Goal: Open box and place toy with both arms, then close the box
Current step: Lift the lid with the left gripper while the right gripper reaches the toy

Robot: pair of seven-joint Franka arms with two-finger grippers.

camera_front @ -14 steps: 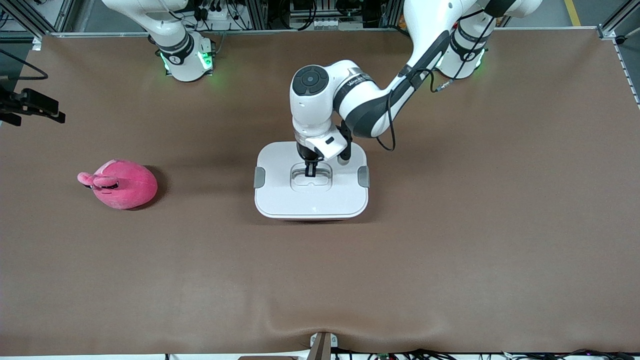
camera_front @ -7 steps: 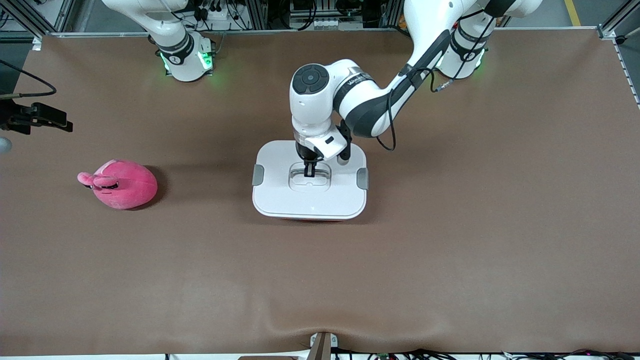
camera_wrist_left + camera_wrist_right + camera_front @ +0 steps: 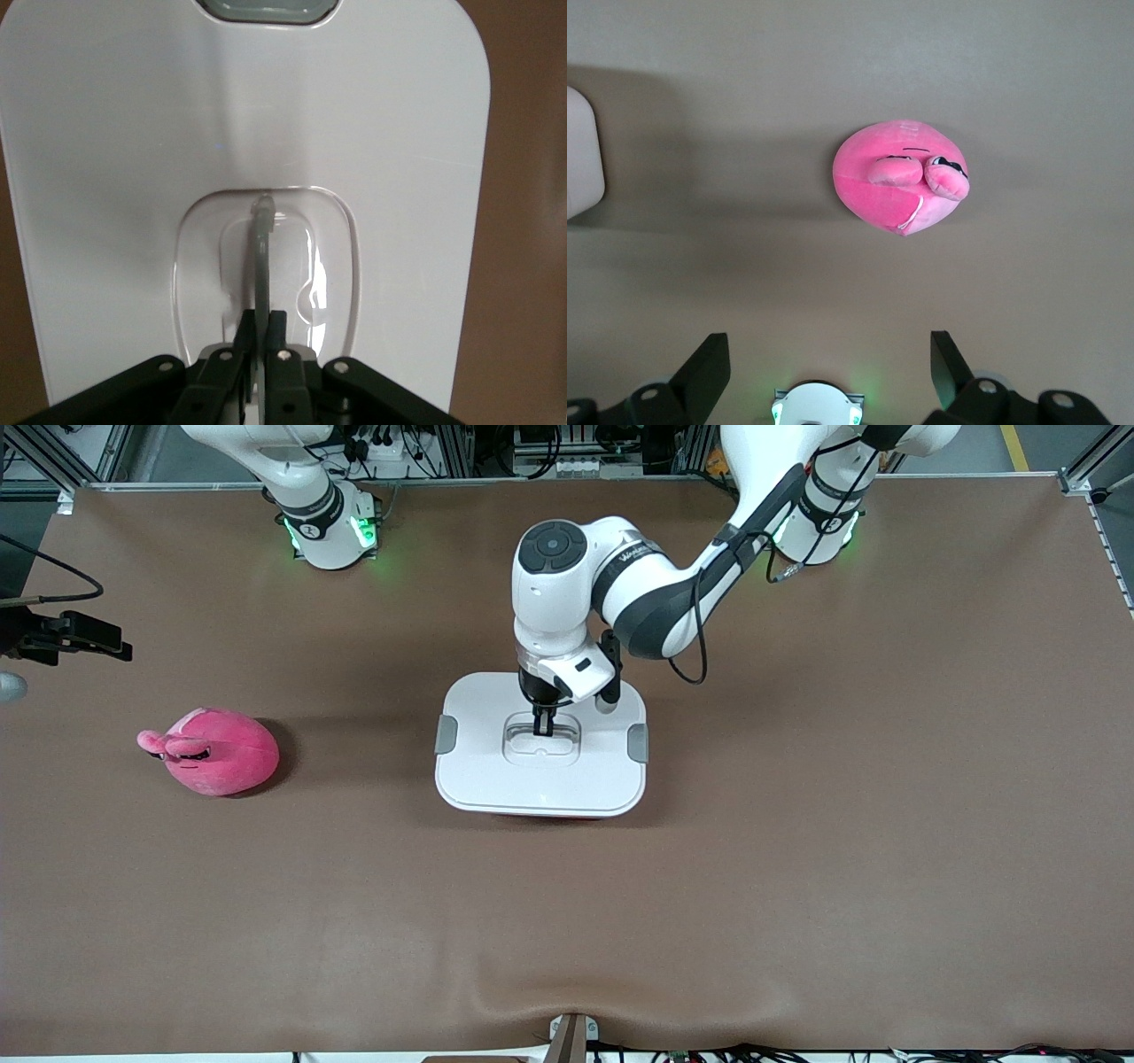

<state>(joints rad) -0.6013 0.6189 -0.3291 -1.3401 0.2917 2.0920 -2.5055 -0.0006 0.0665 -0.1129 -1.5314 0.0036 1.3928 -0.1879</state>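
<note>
box lid (image 3: 496,779), white with grey side clips (image 3: 446,734), sits at the middle of the brown surface (image 3: 797,824), a sliver of the pink tub (image 3: 540,814) showing under its edge nearest the front camera. the left gripper (image 3: 543,729) stands in the lid's recessed handle well, closed on the thin handle bar (image 3: 262,257), as the left wrist view shows. the pink plush toy (image 3: 211,750) lies well apart from the box toward the right arm's end of the surface. the right gripper (image 3: 828,363) hangs over the surface above the toy, fingers (image 3: 707,370) spread wide and holding nothing.
</note>
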